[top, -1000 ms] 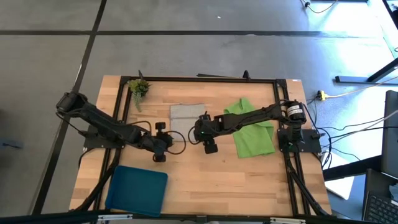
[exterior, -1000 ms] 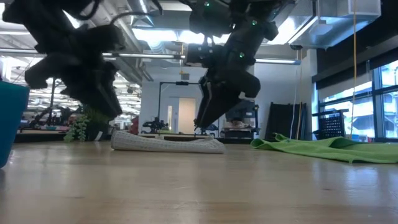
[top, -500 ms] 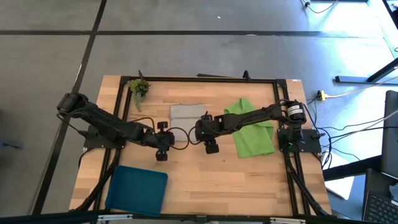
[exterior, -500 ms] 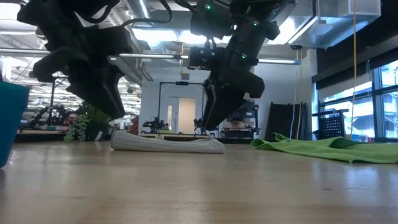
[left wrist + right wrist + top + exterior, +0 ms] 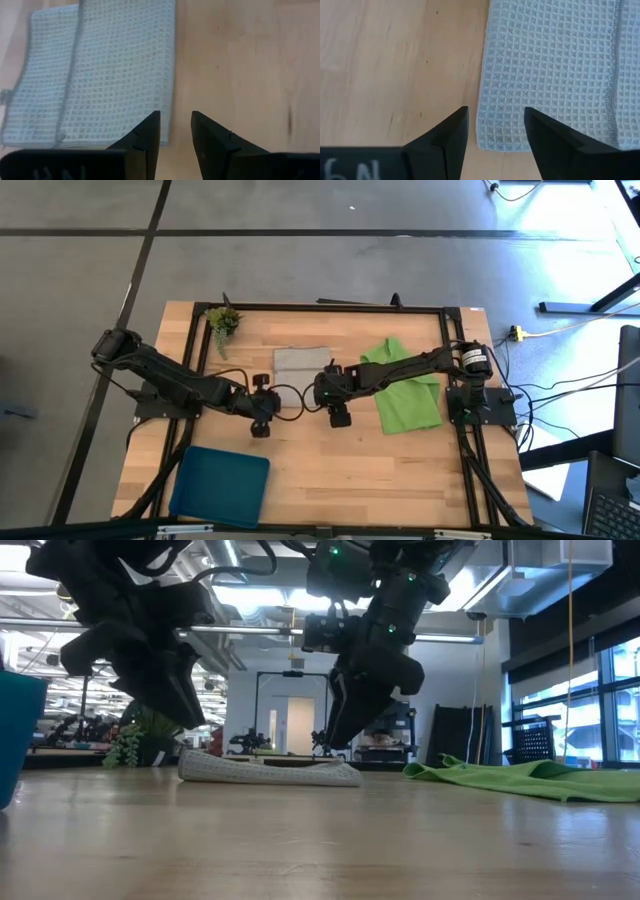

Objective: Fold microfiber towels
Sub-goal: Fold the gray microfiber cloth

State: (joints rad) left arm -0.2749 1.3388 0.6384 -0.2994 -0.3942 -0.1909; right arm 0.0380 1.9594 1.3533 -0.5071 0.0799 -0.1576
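Grey towel [image 5: 301, 361] lies folded flat on the surface [image 5: 300, 470], far middle. My left hand [image 5: 175, 131] hovers at its near left corner, fingers slightly parted, empty. My right hand [image 5: 495, 127] hovers at the near right corner, spread wider, empty. Green towel [image 5: 405, 395] lies rumpled, unfolded, on the right.

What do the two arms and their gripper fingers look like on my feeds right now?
Both arms are black, jointed, with thin dark cables looping near the wrists. The left gripper and right gripper each have two matte black wedge-shaped fingers; pale lettering marks the right wrist housing.
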